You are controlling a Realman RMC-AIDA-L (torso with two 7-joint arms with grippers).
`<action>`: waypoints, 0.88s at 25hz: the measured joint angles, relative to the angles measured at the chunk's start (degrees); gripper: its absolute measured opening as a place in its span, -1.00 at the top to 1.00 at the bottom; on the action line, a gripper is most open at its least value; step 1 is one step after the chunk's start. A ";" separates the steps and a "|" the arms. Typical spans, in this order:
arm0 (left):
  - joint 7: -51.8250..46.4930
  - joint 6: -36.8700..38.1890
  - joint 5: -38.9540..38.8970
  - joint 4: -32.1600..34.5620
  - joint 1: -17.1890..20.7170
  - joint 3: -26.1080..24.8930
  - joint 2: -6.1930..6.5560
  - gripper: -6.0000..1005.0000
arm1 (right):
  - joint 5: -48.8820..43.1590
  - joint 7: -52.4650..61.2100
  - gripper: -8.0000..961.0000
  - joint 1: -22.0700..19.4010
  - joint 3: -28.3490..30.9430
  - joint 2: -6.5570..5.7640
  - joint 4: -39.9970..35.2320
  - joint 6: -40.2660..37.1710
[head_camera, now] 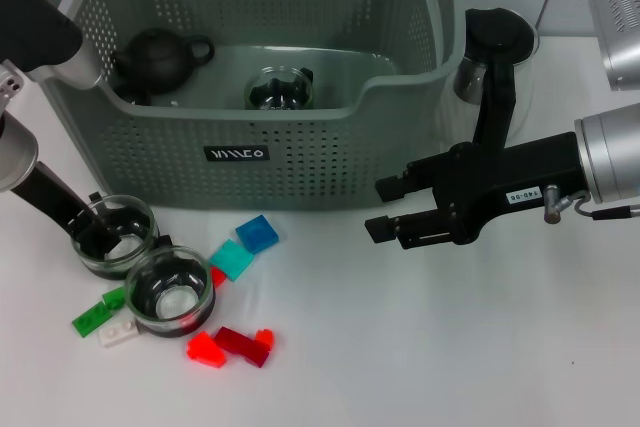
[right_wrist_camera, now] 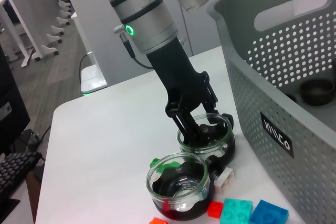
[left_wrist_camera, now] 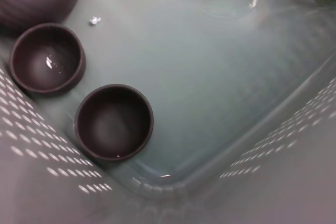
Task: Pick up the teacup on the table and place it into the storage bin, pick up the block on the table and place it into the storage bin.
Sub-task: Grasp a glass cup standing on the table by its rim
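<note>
A glass teacup (head_camera: 128, 229) stands on the table in front of the storage bin's (head_camera: 300, 162) left corner. My left gripper (head_camera: 95, 232) reaches down into it at its rim, as the right wrist view shows for the gripper (right_wrist_camera: 197, 128) and teacup (right_wrist_camera: 223, 141). Beside it stands a second glass teacup (head_camera: 170, 292), seen again (right_wrist_camera: 178, 184) from the right wrist. Small blocks lie around them: blue (head_camera: 256, 234), teal (head_camera: 232, 260), green (head_camera: 97, 316), white (head_camera: 118, 334) and red (head_camera: 206, 349). To the right of the bin, my right gripper (head_camera: 385, 209) hangs open above the table with nothing in it.
Inside the bin sit a black teapot (head_camera: 160, 55), a glass cup (head_camera: 278, 89) and two dark cups (left_wrist_camera: 47, 59) (left_wrist_camera: 114, 121). A glass pitcher with a black lid (head_camera: 497, 42) stands right of the bin, behind my right arm.
</note>
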 joint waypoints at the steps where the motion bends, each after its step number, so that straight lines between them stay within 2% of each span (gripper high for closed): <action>1: 0.03 -0.09 0.00 -0.04 0.00 0.00 -0.04 -0.18 | 0.00 0.03 -0.28 0.00 -0.01 0.00 0.00 0.02; 12: 0.17 -0.20 0.00 -0.08 -0.36 0.84 -0.33 -0.18 | 0.05 0.06 -0.27 0.00 -0.05 0.00 0.00 0.10; 22: -0.32 -0.22 0.00 0.33 -0.40 1.31 -0.29 0.06 | -0.01 -0.04 -0.27 -0.11 0.07 0.00 0.00 -0.25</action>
